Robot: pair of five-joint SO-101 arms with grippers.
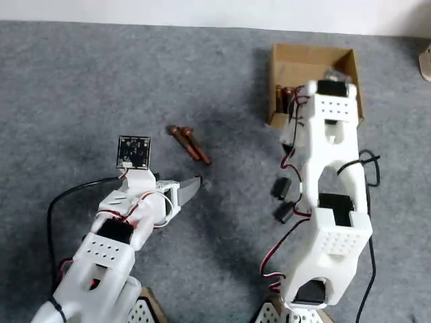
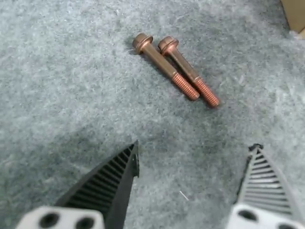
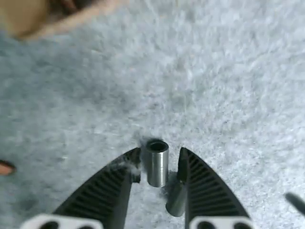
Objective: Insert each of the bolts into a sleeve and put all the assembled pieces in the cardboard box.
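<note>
Two copper bolts [image 1: 190, 145] [image 2: 167, 69] lie side by side on the grey carpet. My left gripper [image 1: 188, 187] [image 2: 195, 162] is open a short way in front of them, nothing between its fingers. My right gripper [image 3: 159, 164] is open, its fingers either side of a metal sleeve [image 3: 157, 162] lying flat with a small gap on each side. A second sleeve [image 3: 176, 200] lies against the inside of one finger. In the high view two dark sleeves [image 1: 281, 187] lie just left of the right arm. The cardboard box [image 1: 313, 48] at the back right holds copper pieces [image 1: 286, 97].
The right arm's body [image 1: 330, 168] stretches from the front edge up over the box's near side. A corner of the box [image 2: 296, 14] shows far off in the left wrist view. Open carpet lies to the left and behind the bolts.
</note>
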